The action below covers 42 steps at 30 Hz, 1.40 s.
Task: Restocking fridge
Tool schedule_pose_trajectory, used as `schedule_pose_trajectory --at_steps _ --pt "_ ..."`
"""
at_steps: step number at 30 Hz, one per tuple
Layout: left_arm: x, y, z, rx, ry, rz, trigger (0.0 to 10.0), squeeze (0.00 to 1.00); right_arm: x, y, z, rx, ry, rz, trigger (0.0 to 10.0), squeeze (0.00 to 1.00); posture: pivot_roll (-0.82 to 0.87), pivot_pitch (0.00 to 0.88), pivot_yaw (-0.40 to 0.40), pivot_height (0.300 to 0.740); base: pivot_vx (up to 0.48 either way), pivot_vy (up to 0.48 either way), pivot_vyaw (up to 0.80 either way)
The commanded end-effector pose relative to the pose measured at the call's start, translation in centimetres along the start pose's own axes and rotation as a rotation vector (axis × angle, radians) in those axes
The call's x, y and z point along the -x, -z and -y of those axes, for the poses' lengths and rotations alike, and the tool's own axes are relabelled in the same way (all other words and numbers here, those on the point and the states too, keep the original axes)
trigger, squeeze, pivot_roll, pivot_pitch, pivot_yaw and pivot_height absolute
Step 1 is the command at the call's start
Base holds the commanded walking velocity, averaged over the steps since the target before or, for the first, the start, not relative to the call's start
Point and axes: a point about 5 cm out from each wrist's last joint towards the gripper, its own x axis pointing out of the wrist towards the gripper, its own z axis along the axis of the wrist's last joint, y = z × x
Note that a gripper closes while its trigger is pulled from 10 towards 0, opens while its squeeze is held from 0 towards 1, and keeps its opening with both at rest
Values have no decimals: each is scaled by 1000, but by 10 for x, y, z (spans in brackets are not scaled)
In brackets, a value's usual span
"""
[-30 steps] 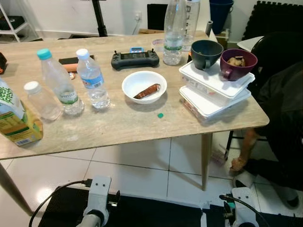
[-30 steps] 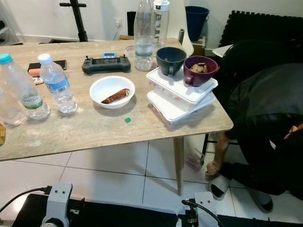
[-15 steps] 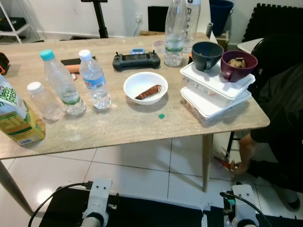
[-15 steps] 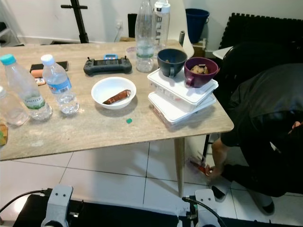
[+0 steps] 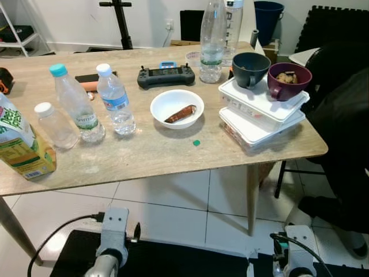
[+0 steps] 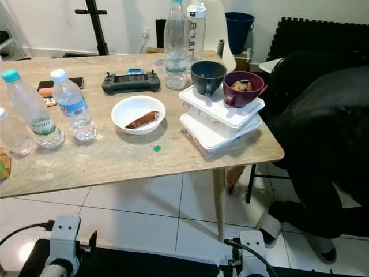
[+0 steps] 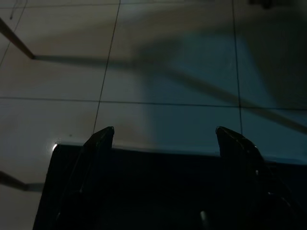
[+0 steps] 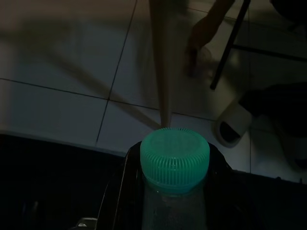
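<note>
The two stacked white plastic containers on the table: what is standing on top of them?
On the stacked white plastic containers stand a dark blue mug and a purple mug. The purple one holds pale brown food pieces; the blue one's inside and the containers' contents cannot be made out.

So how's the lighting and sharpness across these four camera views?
Both eye views are bright and sharp, with soft shadows under the white bowl on the wooden table. Left wrist view is very dark, the left gripper open over shaded tile. Right wrist view is dim, the green-capped clear bottle close and soft.
</note>
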Motion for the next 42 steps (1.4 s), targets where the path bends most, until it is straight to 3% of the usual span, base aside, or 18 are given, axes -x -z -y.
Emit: schedule_pose_trajectory --at_steps 1,5,10,14,15,17,22,23,26,30,31,34,36,42 --pt "5 10 -6 -26 5 -46 10000 0 3 8 2 -25 30 -31 10000 0 -47 221 26 707 0 0 0" --pt "8 12 -6 -19 1 -50 10000 0 2 4 3 -15 21 -15 10000 0 -55 218 28 707 0 0 0" --pt "10 19 4 -4 17 -64 10000 0 3 4 15 1 46 -14 10000 0 -86 220 2 707 0 0 0" --pt "4 25 29 41 65 -77 10000 0 5 -3 46 29 89 -9 10000 0 -192 191 -44 707 0 0 0" --pt "4 25 29 41 65 -77 10000 0 5 -3 46 29 89 -9 10000 0 -192 191 -44 707 0 0 0" --pt "-4 22 42 -6 133 -75 10000 0 -1 -20 64 20 134 28 10000 0 -163 193 -48 707 0 0 0" --pt "-8 13 27 6 105 -59 10000 0 -8 -24 54 12 132 37 10000 0 -143 186 -9 707 0 0 0" --pt "-10 9 19 -30 112 -49 10000 0 -12 -25 44 -25 136 42 10000 0 -131 189 2 707 0 0 0" --pt "-12 9 10 -50 95 -58 10000 0 -13 -18 34 -48 142 22 10000 0 -140 156 29 707 0 0 0" --pt "-12 4 8 -34 82 -39 10000 0 -10 -12 26 -82 114 18 10000 0 -127 151 34 707 0 0 0" --pt "-15 2 9 13 45 -34 10000 0 -10 -12 26 -83 117 8 10000 0 -121 150 63 707 0 0 0" --pt "-14 2 12 36 39 -34 10000 0 -11 -18 26 -76 111 31 10000 0 -139 161 71 707 0 0 0" --pt "-12 6 15 -3 58 -33 10000 0 -11 -17 24 -74 114 25 10000 0 -92 177 30 707 0 0 0" --pt "-5 9 6 23 27 -27 10000 0 -11 -15 10 -47 71 27 10000 0 -90 177 11 707 0 0 0"
